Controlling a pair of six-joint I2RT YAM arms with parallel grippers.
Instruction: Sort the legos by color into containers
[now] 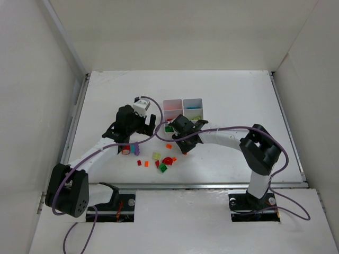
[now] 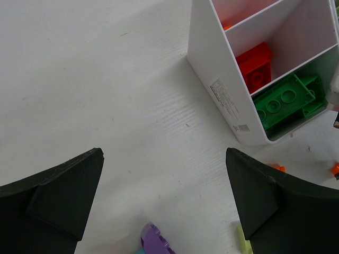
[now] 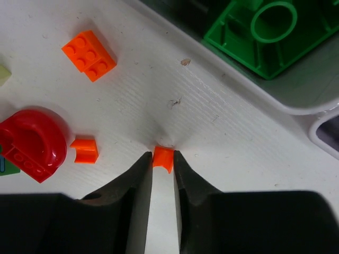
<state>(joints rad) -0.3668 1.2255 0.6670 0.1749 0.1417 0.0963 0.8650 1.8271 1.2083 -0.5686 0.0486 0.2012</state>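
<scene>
Fingers of the right arm (image 3: 139, 177) clamp a tiny orange plastic lego bit (image 3: 163, 157) down on the white table (image 3: 222, 143), near the white plastic divided tray (image 3: 296, 103) holding a green brick (image 3: 254, 37). Left arm's fingers (image 2: 63, 185) stand wide apart beside the tray's corner, gripping nothing, a purple lego piece (image 2: 154, 241) below them.

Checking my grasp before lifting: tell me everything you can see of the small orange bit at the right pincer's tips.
The orange bit is tiny, glossy plastic, roughly square. It lies on the white table, squeezed between the right pincer's dark fingertips, one against each side. Nothing else touches it.
</scene>
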